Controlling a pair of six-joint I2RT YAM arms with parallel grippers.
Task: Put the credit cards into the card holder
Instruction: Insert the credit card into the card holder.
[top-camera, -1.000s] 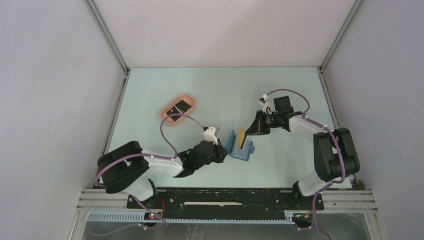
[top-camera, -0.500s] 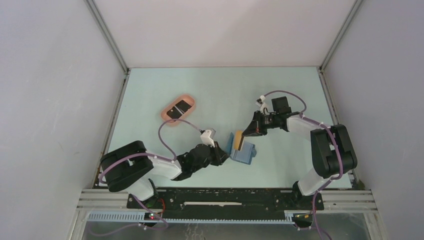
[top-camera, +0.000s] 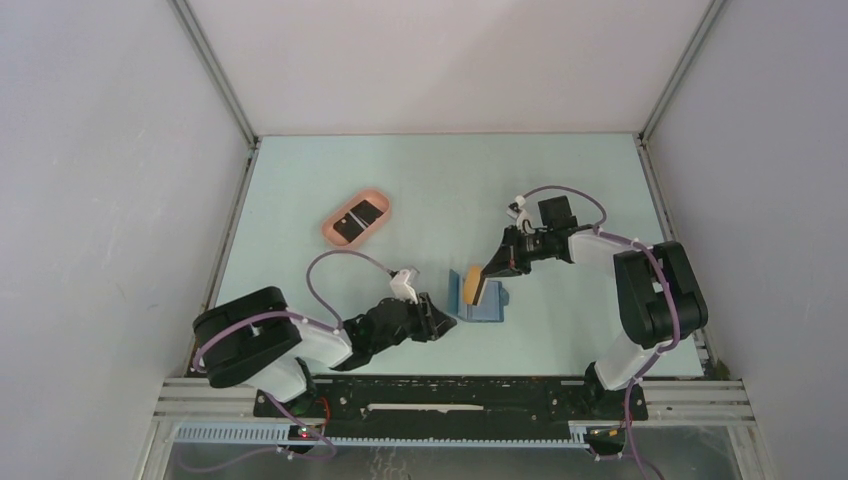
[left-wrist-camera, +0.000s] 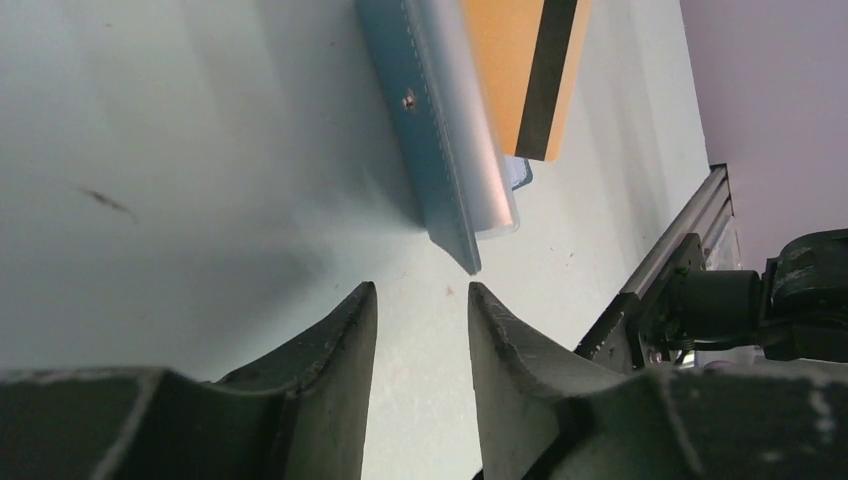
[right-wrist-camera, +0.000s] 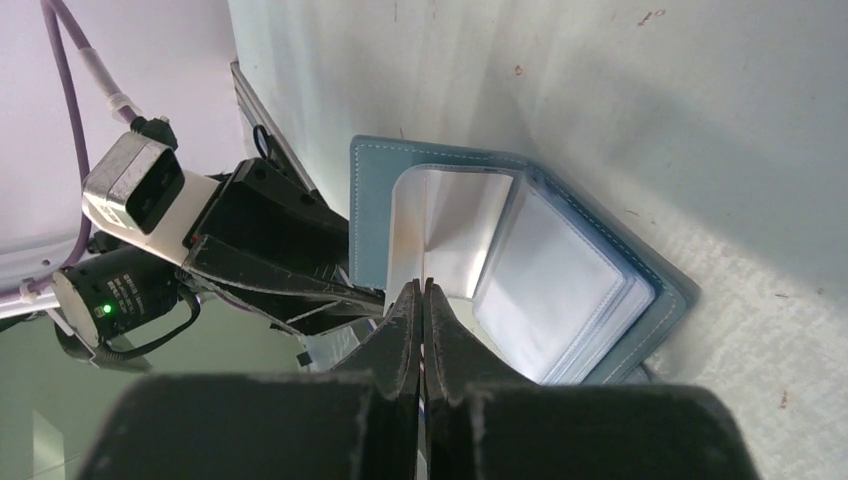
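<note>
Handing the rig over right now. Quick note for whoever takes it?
Grippers: left gripper is open and empty, just short of the blue wallet. The right gripper is shut on the orange card, holding it on edge over the open wallet.
Things: the wallet lies open on the table between the arms. A black card lies in the pink tray, far left.
Done: no card visibly seated in a pocket.
Left: slide the orange card in, then fetch and insert the black card.
</note>
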